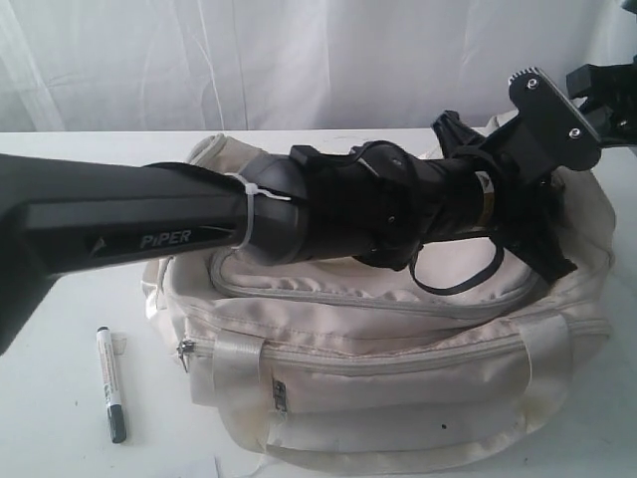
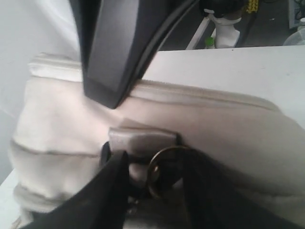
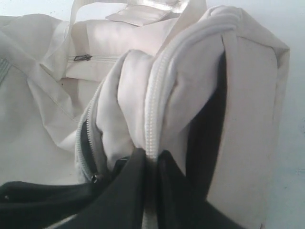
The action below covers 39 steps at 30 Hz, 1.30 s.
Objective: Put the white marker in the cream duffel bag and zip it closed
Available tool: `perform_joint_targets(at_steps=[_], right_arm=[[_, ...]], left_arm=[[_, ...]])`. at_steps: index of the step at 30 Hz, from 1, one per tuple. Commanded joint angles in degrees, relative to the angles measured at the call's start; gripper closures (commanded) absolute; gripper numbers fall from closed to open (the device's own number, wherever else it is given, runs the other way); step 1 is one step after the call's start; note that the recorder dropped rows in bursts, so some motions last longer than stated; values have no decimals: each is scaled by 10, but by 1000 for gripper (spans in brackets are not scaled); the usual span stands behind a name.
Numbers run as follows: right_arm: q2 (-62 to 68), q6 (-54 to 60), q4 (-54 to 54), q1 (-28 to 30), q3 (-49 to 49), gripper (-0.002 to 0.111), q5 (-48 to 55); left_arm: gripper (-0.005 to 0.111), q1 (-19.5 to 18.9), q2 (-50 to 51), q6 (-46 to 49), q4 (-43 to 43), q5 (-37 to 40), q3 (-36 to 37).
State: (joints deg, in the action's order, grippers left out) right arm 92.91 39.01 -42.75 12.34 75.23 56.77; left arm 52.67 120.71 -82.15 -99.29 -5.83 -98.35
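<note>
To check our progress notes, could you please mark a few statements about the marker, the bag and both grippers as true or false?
1. The white marker is already inside the cream duffel bag. False: it lies on the table beside the bag.
2. The right gripper has its jaws pinched on a fold of the bag next to a zipper. True.
3. The left arm stretches across above the bag. True.
4. The left gripper has the marker between its jaws. False: a metal strap ring on the bag sits between them.
</note>
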Motion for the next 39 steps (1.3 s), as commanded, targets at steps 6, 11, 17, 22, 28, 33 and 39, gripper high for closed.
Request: perform_joint_targets(at_steps=[6, 11, 17, 22, 28, 33, 39], right_arm=[[-15, 15, -36, 2, 1, 108, 0], [-15, 15, -36, 2, 1, 108, 0], [-15, 15, -36, 2, 1, 108, -1], [-15, 15, -36, 2, 1, 108, -5], [-15, 15, -33, 2, 1, 108, -19], [-15, 15, -31, 2, 1, 108, -27], [-14, 15, -32, 2, 1, 108, -43]], left_arm=[[67, 2, 27, 0, -7, -36, -21], [94, 2, 27, -3, -7, -34, -21], [107, 2, 21, -8, -7, -89, -21], [107, 2, -14, -17, -7, -85, 10], [107, 2, -66, -16, -7, -58, 94], [107, 2, -108, -15, -7, -32, 165], [107, 10, -139, -15, -7, -42, 192]])
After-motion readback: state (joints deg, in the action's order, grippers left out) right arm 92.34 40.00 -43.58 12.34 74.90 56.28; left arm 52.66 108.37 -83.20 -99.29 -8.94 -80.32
